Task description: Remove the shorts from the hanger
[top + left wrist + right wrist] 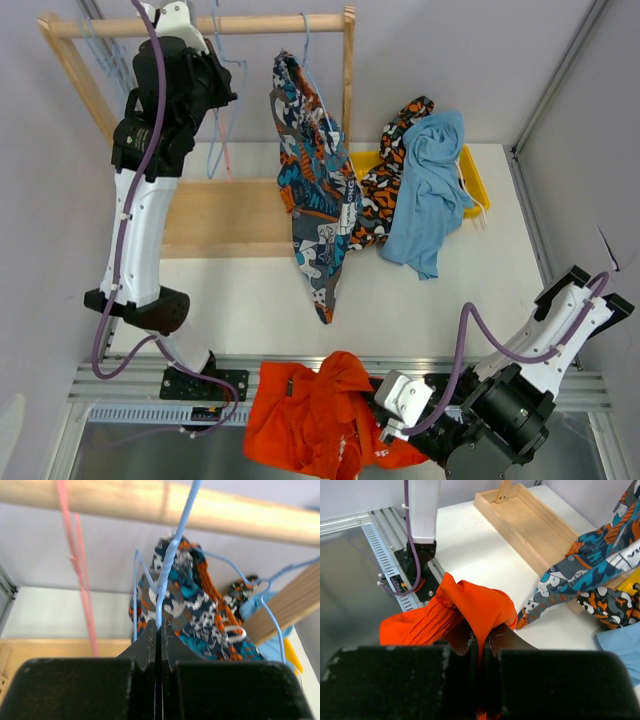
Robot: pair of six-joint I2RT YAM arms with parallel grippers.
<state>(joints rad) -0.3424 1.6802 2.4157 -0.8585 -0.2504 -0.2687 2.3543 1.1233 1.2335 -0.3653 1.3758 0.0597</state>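
At the rail [200, 25], 11 o'clock in the top view:

A: Your left hand [159, 630] is clamped on the blue hanger wire [172, 555]. The print shorts [315, 200] hang at 12 o'clock.

B: And my right hand [480, 642]?

A: Pinched shut on the orange shorts [485, 605] at 6 o'clock, over the counter [250, 300] edge. Drop those first, hold the wire steady, then draw the print pair downward.

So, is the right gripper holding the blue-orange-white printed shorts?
No: in the right wrist view the right gripper is shut on the plain orange shorts, while the printed shorts hang apart, off to the side.
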